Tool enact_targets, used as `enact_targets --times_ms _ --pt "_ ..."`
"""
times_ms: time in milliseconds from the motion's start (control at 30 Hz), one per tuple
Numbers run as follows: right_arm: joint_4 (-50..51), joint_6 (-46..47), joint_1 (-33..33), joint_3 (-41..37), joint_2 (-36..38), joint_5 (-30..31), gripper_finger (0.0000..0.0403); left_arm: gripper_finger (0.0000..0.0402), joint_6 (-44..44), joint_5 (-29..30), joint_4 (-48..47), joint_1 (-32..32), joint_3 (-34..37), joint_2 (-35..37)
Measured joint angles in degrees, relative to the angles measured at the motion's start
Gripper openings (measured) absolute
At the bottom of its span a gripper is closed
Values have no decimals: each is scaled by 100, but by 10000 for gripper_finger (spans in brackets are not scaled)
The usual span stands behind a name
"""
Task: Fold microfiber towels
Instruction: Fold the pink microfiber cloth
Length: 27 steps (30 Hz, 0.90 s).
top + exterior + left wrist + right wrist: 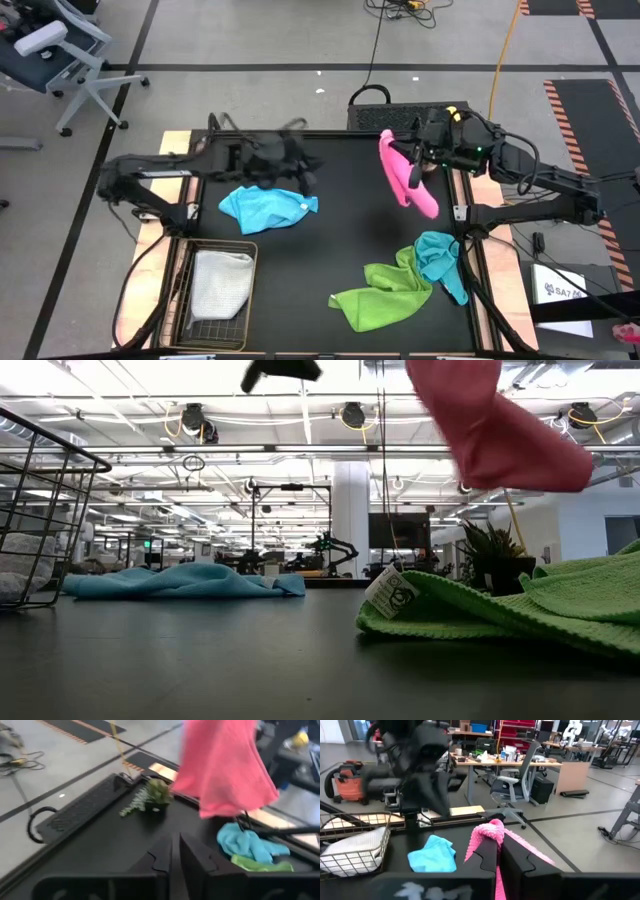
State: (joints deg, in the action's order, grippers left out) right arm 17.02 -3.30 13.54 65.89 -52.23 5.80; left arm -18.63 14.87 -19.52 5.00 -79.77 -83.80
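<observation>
- Pink towel [405, 178] hung from the right gripper [498, 851], whose fingers were clamped on a bunched top edge, lifted clear of the bench [350, 230].
- The left gripper [175, 851] hovered opposite with fingers together and empty; the light blue towel [266, 207] lay below them.
- Lime green towel [380, 290] and teal towel [440, 258] lay heaped in front of the pink one.
- Risk: the small pinch could slip, or the dangling cloth could brush the potted plant [151, 798] near it.

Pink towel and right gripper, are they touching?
Touching. The right wrist view shows the right gripper shut on the pink towel, which bunches between its fingers.
</observation>
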Motion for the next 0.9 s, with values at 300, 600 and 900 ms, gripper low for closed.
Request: enact_targets --times_ms 300,600,900 --pt "5 -48 0 0 -54 11 0 142 1117 -14 1728 -614 4 -1365" --pt "-39 -63 118 0 -270 8 0 181 2804 2081 1946 -982 2 -2130" --pt "-165 -58 118 0 -299 4 0 182 2958 2191 2627 -1039 1 -2287"
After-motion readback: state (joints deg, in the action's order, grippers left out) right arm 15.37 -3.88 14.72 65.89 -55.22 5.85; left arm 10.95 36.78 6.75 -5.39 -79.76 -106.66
